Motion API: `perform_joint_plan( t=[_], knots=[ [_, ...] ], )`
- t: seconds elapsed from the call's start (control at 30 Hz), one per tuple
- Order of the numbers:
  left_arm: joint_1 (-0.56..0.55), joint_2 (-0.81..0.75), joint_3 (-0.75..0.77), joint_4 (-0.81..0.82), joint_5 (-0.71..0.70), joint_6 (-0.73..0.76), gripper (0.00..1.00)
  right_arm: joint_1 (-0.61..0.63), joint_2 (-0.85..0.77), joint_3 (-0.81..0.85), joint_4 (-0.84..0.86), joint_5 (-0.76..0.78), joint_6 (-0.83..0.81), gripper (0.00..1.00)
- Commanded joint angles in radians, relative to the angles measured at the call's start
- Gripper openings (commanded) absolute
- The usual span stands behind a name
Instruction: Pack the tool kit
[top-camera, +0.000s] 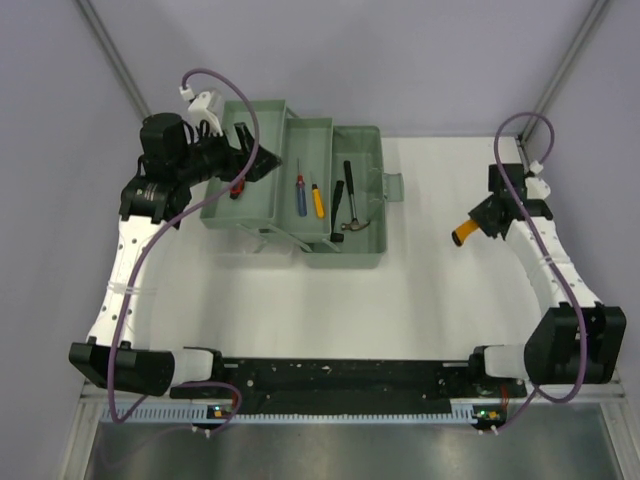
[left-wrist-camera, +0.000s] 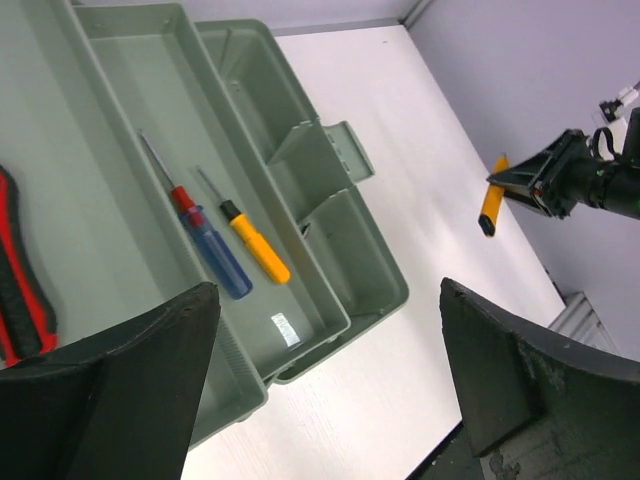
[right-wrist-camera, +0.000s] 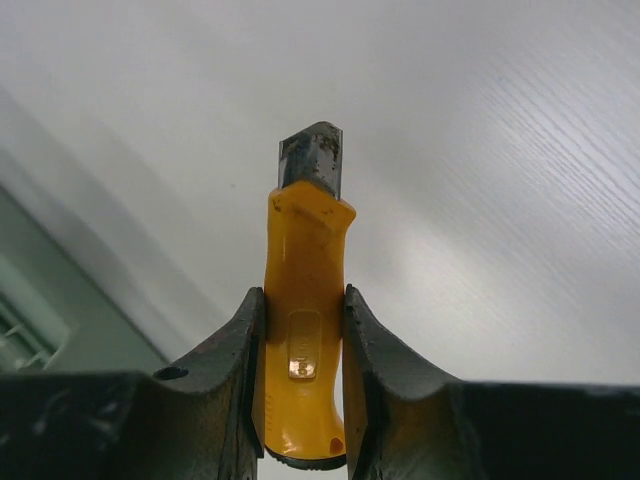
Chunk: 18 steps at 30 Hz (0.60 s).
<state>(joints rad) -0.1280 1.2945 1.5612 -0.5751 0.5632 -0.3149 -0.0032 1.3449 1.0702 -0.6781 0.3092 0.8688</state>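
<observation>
Yellow utility knife lengthwise in right end effector, blade outward.

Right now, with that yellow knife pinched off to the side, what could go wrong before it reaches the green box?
1. The right pincer grips the yellow utility knife only by its rear half, in mid-air; it might twist or slip in transit.
2. Its dark tip sticks out ahead and could snag the toolbox rim.
3. The left pincer hangs open over the toolbox's trays, so the arms may crowd each other there.
</observation>
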Motion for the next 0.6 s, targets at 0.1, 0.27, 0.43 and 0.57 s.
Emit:
perform_joint_plan(
  t=[0.1,0.27,0.43,0.57],
  knots=[
    [-0.039,-0.031,-0.015,0.127,0.151,-0.062,0.94,0.101,-0.145,0.149,0.089,-0.112,-0.091,0.00],
    [-0.059,-0.047,-0.052,0.210,0.207,-0.156,0.93,0.146,-0.174,0.183,0.208,-0.306,-0.151,0.00],
    [-0.090,-0.060,-0.069,0.306,0.251,-0.265,0.93,0.239,-0.188,0.214,0.349,-0.482,-0.224,0.00],
    [-0.102,-0.072,-0.073,0.366,0.270,-0.328,0.93,0.295,-0.190,0.221,0.514,-0.674,-0.228,0.00]
  ],
)
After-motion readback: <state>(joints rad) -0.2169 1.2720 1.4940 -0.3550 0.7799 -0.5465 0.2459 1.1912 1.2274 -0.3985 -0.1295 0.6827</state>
